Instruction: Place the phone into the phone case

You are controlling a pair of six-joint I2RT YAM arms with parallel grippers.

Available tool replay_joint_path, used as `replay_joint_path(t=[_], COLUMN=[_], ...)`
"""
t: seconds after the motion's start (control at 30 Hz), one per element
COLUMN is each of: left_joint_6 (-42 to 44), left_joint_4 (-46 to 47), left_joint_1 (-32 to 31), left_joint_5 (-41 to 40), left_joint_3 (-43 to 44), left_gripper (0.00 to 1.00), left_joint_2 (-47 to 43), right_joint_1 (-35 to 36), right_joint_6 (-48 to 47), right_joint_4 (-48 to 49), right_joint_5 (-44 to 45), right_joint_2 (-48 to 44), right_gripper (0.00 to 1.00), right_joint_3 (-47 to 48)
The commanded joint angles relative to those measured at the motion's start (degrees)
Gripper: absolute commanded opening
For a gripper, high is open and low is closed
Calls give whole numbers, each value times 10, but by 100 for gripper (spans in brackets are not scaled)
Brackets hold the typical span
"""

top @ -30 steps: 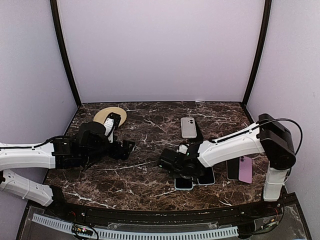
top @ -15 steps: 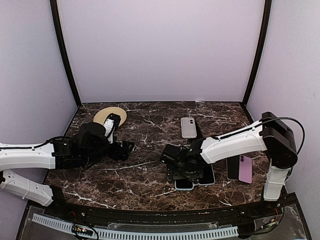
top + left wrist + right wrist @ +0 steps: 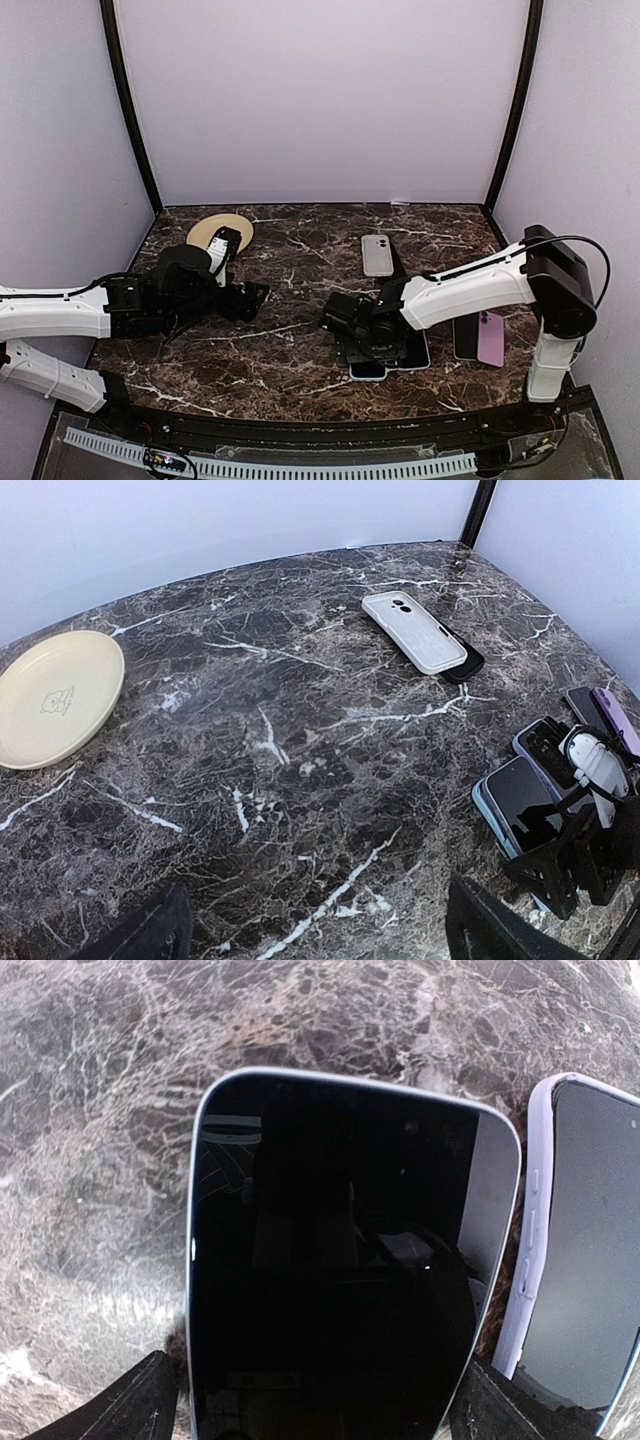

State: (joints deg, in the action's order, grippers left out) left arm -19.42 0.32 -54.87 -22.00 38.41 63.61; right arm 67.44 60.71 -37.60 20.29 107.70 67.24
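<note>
A light blue phone (image 3: 330, 1260) lies screen up near the table's front edge (image 3: 368, 369) (image 3: 518, 805). My right gripper (image 3: 315, 1400) (image 3: 365, 338) hangs low over it, open, with one finger (image 3: 140, 1405) beside each long edge; I cannot tell whether they touch it. A white phone case (image 3: 377, 255) (image 3: 415, 630) lies further back, camera cut-out away from me, on a black slab (image 3: 470, 665). My left gripper (image 3: 320, 930) (image 3: 255, 295) is open over bare marble at the left, holding nothing.
A pale lavender phone (image 3: 580, 1260) (image 3: 415, 355) lies right beside the blue one. A dark phone (image 3: 466, 338) and a pink one (image 3: 490, 338) lie at the right edge. A cream plate (image 3: 218, 230) (image 3: 55, 695) sits at the back left.
My right gripper has shifted slightly toward the table's front edge and settled over the blue phone, its jaws narrowing a touch. The left arm has not moved.
</note>
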Motion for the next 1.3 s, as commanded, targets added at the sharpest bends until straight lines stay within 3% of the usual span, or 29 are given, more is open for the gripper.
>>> replay_joint_path(t=[0.0,0.23,0.47,0.57,0.7,0.93,1.1,1.27], left_joint_6=[10,12,13,12,10,10,0,-45], left_joint_4=[0,0,0,0,0,-6,86,255], left_joint_1=[3,3,3,3,2,3,2,2], left_joint_5=[-6,-5,-5,-6,-6,28,149,243], left_joint_3=[0,5,6,5,7,22,46,41], left_gripper=[90,90,90,90,89,88,86,88], left_joint_2=[-14,-8,-9,-11,-11,-1,20,26], right_joint_1=[12,13,12,12,13,27,44,53], right_joint_6=[0,6,4,-6,-29,-103,-198,-301], right_joint_4=[-50,-38,-25,-26,-12,73,160,251], right_joint_5=[-28,-51,-48,-36,-14,72,147,188], right_joint_2=[13,1,-7,-12,-34,-140,-200,-238], right_gripper=[95,96,63,54,45,38,37,37], right_joint_3=[-4,-29,-38,-29,-15,-23,-23,-17])
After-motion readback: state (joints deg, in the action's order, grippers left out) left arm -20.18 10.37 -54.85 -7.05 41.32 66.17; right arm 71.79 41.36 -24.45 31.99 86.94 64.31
